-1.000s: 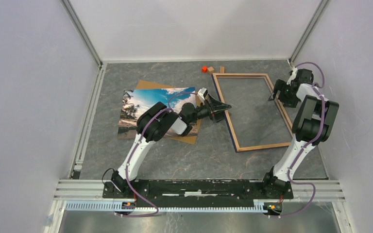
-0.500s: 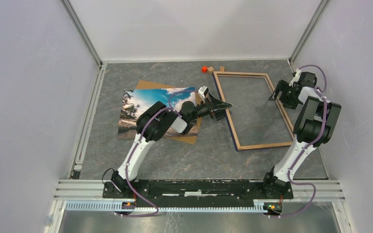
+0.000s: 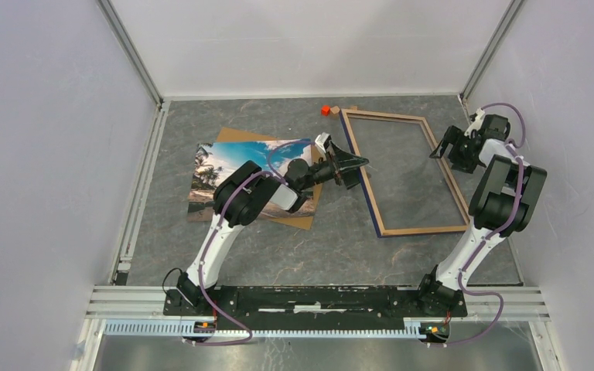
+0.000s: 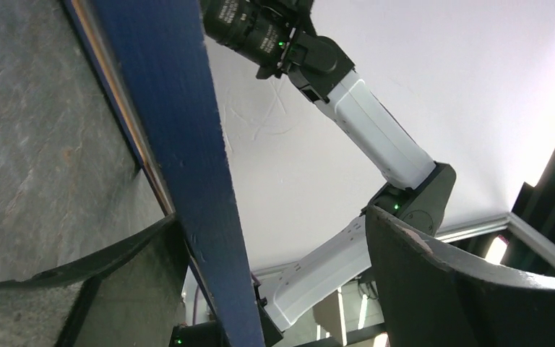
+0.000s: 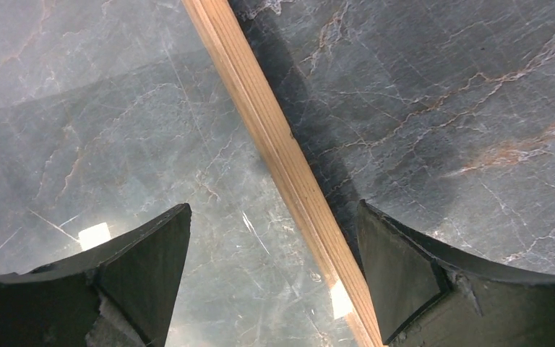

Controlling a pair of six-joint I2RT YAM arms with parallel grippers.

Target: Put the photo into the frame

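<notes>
The frame (image 3: 425, 229) leans on the grey table right of centre, its left side raised, light wood up, a dark blue edge showing along its left rail. My left gripper (image 3: 362, 164) is open at that left rail. In the left wrist view the blue rail (image 4: 188, 144) runs between the spread jaws of the left gripper (image 4: 273, 217), close to the left finger. My right gripper (image 3: 442, 151) is open at the right rail; its jaws (image 5: 273, 206) straddle the wooden rail (image 5: 260, 108). The photo (image 3: 224, 166), a beach scene, lies left of centre, partly under my left arm.
A brown backing board (image 3: 303, 218) lies beneath the photo, its corners sticking out. A small red block (image 3: 326, 110) and a small wooden block (image 3: 336, 110) sit by the back wall near the frame's far left corner. White walls enclose the table on three sides.
The left jaws have spread wider around the frame's left rail and the gripper has risen slightly. The right gripper has turned slightly. The frame has tilted slightly.
</notes>
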